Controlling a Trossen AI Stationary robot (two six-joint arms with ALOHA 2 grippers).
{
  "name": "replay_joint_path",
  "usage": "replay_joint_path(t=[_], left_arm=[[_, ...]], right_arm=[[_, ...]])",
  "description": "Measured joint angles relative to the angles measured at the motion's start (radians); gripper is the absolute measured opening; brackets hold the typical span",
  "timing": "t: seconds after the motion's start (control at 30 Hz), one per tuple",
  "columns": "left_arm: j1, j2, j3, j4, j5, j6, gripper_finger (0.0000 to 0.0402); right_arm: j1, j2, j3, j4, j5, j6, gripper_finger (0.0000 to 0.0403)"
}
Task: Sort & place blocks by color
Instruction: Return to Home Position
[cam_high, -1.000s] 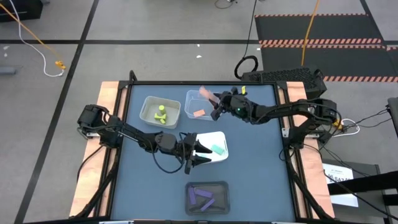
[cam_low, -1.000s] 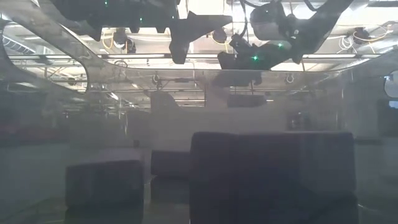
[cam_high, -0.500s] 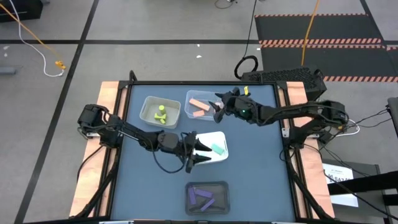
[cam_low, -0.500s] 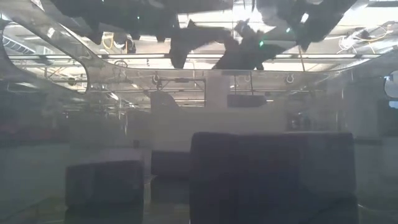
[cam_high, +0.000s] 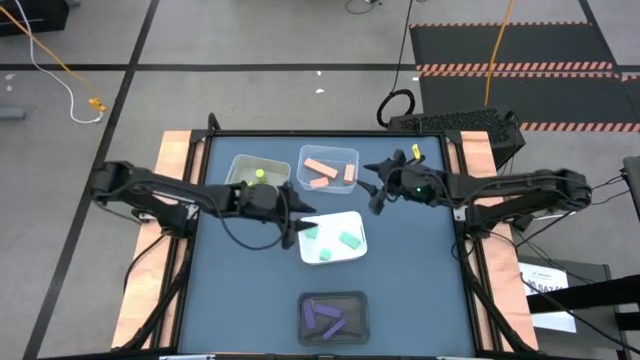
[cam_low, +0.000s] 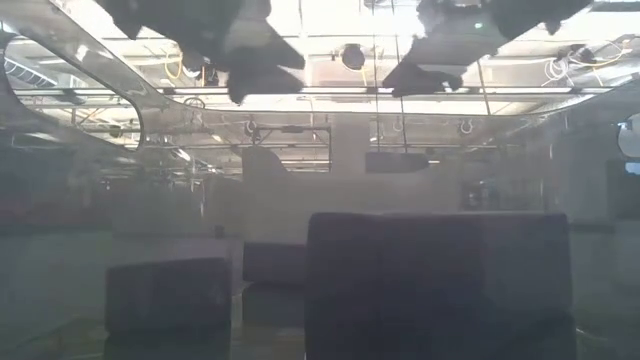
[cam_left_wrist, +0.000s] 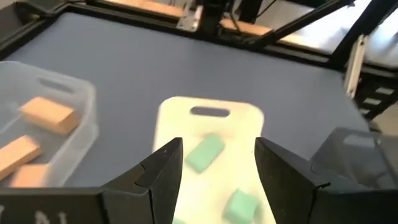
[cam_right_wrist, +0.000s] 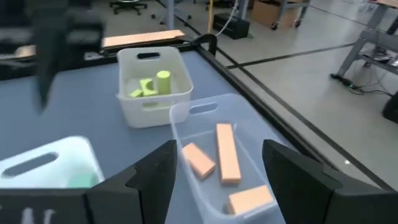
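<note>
Blue-grey, the worktop (cam_high: 415, 280) carried four containers. The left pincer (cam_left_wrist: 217, 163) hung above the white tray (cam_high: 333, 222) at its corner nearest the pale bin (cam_high: 240, 160), fingers apart and empty. The right pincer (cam_right_wrist: 219, 168) hung just beside the clear bin (cam_high: 328, 150), also spread and holding nothing. Mint blocks (cam_high: 349, 239) lay on the white tray and peach blocks (cam_high: 320, 167) in the clear bin. Purple blocks (cam_high: 325, 315) lay in the dark bin (cam_high: 333, 296), yellow-green blocks (cam_high: 259, 176) in the pale bin.
</note>
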Motion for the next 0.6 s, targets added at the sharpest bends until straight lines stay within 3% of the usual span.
replay_joint_path(t=[0.2, 0.6], left_arm=[[0.018, -0.159, 0.0, -0.239, -0.002, 0.039, 0.02], [0.0, -0.467, -0.001, -0.628, -0.134, -0.036, 0.02]], right_arm=[[0.041, -0.094, -0.133, 0.025, 0.001, 0.052, 0.0226], [0.127, -0.249, -0.5, 0.477, 0.0, 0.075, 0.0226]])
